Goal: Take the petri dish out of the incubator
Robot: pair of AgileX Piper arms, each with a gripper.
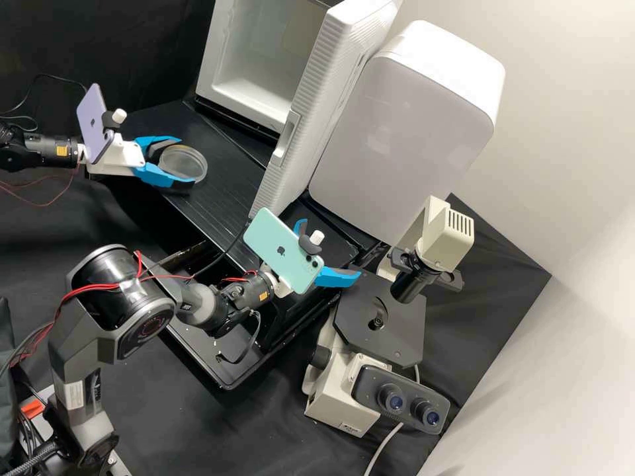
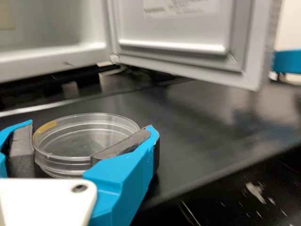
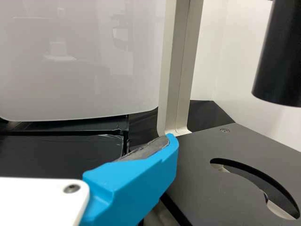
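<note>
A clear, round petri dish (image 1: 184, 162) (image 2: 80, 141) is held just above the black bench (image 1: 225, 192), in front of the white incubator (image 1: 251, 53), whose door (image 1: 311, 112) stands swung open. My left gripper (image 1: 185, 162) (image 2: 89, 129) is low over the bench, shut on the dish, with one blue finger on each side of its rim. My right gripper (image 1: 333, 247) hangs open and holds nothing. It is beside the microscope stage (image 1: 380, 324), with one of its fingers (image 3: 141, 174) at the stage's edge.
A microscope (image 1: 377, 370) with a black stage, eyepieces and a small cream lamp housing stands to the right of the incubator door. The bench's raised front edge (image 1: 218, 370) lies below the right arm. Black cloth covers the table around it.
</note>
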